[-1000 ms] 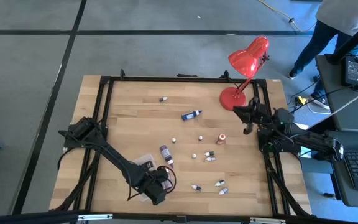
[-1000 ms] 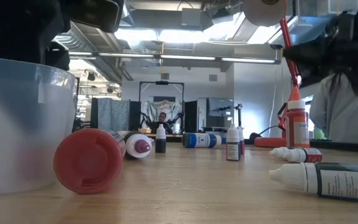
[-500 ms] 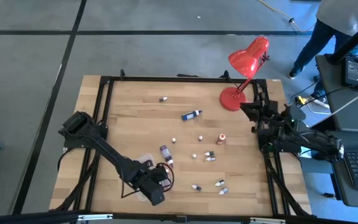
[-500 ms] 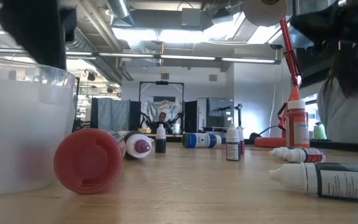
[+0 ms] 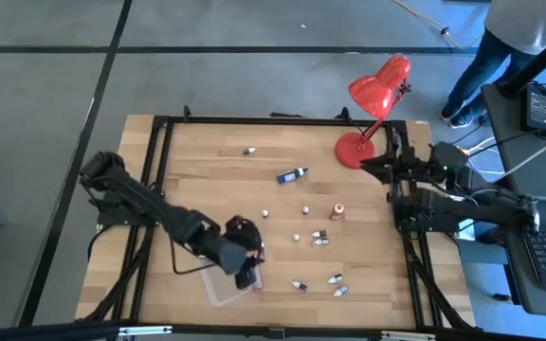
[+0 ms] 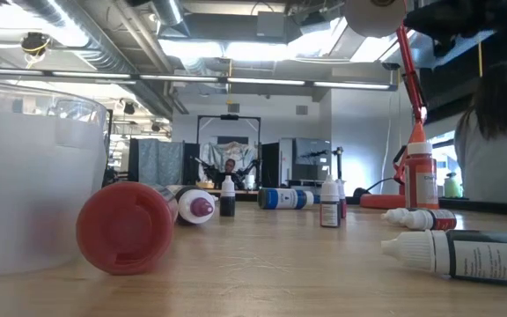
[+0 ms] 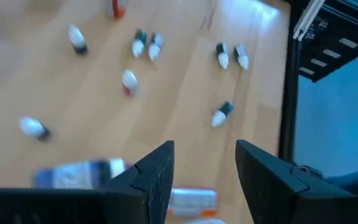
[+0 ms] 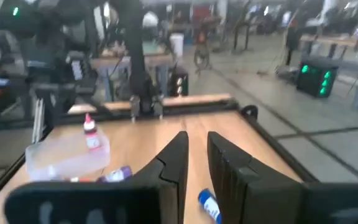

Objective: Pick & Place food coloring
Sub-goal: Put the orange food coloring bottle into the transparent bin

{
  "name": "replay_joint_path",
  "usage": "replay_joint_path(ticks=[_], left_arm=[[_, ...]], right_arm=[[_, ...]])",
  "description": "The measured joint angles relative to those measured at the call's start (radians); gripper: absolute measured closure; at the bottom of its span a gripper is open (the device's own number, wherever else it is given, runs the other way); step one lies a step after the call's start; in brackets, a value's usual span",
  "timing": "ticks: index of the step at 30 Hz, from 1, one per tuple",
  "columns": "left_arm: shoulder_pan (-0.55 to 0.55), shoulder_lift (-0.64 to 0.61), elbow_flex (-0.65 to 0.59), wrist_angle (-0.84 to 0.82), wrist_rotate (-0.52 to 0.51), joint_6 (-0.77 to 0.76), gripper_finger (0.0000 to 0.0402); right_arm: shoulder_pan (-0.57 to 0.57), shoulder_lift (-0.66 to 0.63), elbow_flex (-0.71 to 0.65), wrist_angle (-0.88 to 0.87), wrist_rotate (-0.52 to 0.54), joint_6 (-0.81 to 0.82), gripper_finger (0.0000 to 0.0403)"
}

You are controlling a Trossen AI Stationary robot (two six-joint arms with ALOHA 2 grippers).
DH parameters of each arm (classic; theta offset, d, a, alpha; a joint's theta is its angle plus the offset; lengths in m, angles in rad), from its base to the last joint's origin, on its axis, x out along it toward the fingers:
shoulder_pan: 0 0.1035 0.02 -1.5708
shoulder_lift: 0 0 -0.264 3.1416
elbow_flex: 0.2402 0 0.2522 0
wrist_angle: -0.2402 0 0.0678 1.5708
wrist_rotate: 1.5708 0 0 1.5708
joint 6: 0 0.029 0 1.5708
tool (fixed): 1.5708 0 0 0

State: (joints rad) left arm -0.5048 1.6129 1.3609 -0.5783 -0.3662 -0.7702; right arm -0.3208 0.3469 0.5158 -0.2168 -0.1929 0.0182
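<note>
Bottles scattered, left arm's jaws apart and empty by the tray

Left gripper (image 5: 245,268) hangs at the tray's (image 5: 218,287) far corner with its jaws parted and nothing between them in the left wrist view, while the right gripper (image 5: 373,167) waits by the lamp (image 5: 379,87) with jaws closed on nothing. The bottles (image 5: 319,241) lie loose on the surface (image 5: 197,180) on the lamp side of the tray: two just beside it, a cluster farther out, a blue one (image 5: 291,174) and a small dark one (image 5: 248,150) well apart toward the far edge. These look tiny and light, stiff plastic, smooth and round, so the lying ones should roll if nudged. Best hold is likely across the body's middle, jaws square to its length, not on the narrow cap. The orange one (image 6: 420,174) stands upright and looks easy to tip.
</note>
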Motion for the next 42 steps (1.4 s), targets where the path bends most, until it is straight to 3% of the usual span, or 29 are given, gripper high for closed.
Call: replay_joint_path(ticks=[9, 15, 23, 29, 33, 39, 42], left_arm=[[0.106, -0.025, 0.000, -0.001, 0.007, 0.185, 0.0237], [0.169, -0.025, 0.000, -0.011, 0.089, 0.294, 0.0237], [0.224, -0.025, 0.000, -0.095, 0.099, 0.409, 0.0238], [0.249, -0.025, 0.000, -0.127, 0.099, 0.456, 0.0236], [0.259, -0.025, 0.000, -0.130, 0.099, 0.487, 0.0239], [0.260, -0.025, 0.000, -0.133, 0.087, 0.531, 0.0237], [0.261, -0.025, 0.000, -0.133, 0.076, 0.547, 0.0236]], right_arm=[[0.080, 0.302, 0.324, -0.370, 0.057, -0.022, 0.0338], [0.159, 0.515, 0.474, -0.673, 0.203, 0.048, 0.0338], [0.207, 0.715, 0.476, -0.710, 0.116, 0.082, 0.0338], [0.198, 0.795, 0.476, -0.693, 0.129, 0.134, 0.0335], [0.197, 0.821, 0.476, -0.693, 0.131, 0.158, 0.0303], [0.197, 0.825, 0.475, -0.693, 0.202, 0.233, 0.0211], [0.199, 0.825, 0.475, -0.693, 0.184, 0.239, 0.0175]])
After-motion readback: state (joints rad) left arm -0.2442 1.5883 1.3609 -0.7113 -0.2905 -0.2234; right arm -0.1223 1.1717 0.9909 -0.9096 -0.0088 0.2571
